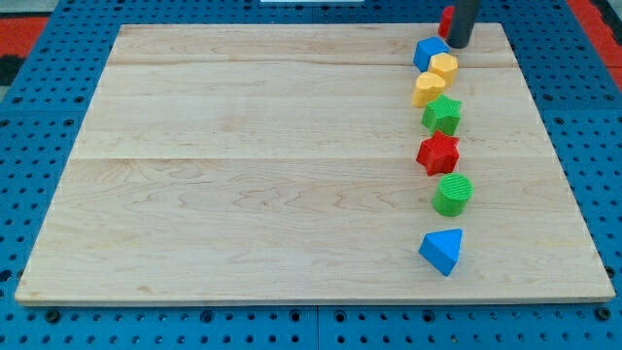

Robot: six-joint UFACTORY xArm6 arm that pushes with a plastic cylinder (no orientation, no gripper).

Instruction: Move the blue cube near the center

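You see the wooden board (243,165) filling most of the frame, on a blue pegboard (39,58); all blocks stand in a rough column at the right side of the board; my tip (459,45) is at the upper right of the frame, near the board's top edge, a plain dark rod w/o jaws, holding nothing; it stands just right of and a bit above the blue cube (430,52), very close, but if it touches I cannot tell; a red block (445,20) shows partly behind the rod at its left, shape not clear; the blue cube is in the upper right of the board, well apart from the center; just beside it, lower right, is a yellow block (444,67), and under that a 2nd yellow block (429,88), the two touching; next down comes a green star (443,114), then a red star (438,153), then a green cylinder (453,194); the last, near the lower right of the frame and apart from the others, is a blue triangular block (442,250).
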